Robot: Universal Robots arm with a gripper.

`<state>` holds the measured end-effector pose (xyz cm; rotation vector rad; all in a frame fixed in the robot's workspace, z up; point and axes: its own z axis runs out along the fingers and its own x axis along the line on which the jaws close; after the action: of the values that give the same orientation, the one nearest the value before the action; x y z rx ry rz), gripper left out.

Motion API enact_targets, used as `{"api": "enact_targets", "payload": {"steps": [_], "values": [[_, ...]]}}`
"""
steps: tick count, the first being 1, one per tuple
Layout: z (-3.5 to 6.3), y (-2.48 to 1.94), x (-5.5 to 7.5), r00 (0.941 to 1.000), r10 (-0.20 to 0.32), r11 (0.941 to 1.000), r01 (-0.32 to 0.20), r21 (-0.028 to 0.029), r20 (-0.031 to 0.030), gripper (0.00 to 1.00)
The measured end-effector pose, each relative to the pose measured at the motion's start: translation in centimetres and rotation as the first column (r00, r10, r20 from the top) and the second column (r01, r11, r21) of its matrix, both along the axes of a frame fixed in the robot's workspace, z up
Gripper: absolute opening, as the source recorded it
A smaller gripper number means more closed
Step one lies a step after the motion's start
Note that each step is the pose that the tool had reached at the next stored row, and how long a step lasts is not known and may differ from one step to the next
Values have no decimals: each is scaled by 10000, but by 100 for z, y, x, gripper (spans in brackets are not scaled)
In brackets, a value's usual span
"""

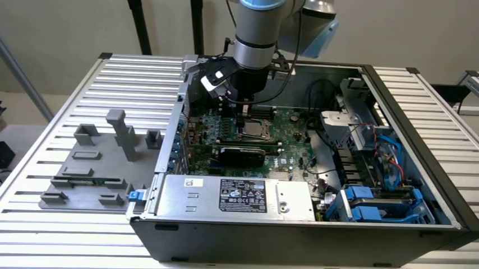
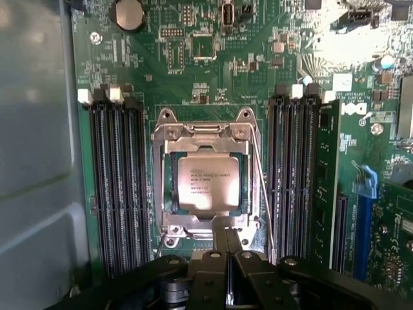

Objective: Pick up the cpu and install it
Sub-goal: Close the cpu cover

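Cpu (image 2: 208, 183) in socket (image 2: 205, 132) (edges frame-hidden); gripper (image 2: 227, 242) closed.

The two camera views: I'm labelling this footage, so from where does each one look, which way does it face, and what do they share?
Exterior view: off the arm, raised, looking down into the open computer case on the slatted table; the robot arm shows, reaching down into the case.
Wrist view: on the wrist, facing the motherboard squarely; the shut gripper shows at the socket frame.
Shared: the cpu seated in the socket, also visible below the arm in the exterior view, and the motherboard around it.
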<state>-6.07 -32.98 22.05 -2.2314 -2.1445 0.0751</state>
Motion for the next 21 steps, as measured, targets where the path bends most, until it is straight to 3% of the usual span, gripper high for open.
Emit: {"api": "enact_targets", "payload": {"steps": [8,21], "values": [[-132,2,-1,10000,1,10000,-1,13,-9,11],[-190,3,0,10000,1,10000,-1,17,-78,11]]}}
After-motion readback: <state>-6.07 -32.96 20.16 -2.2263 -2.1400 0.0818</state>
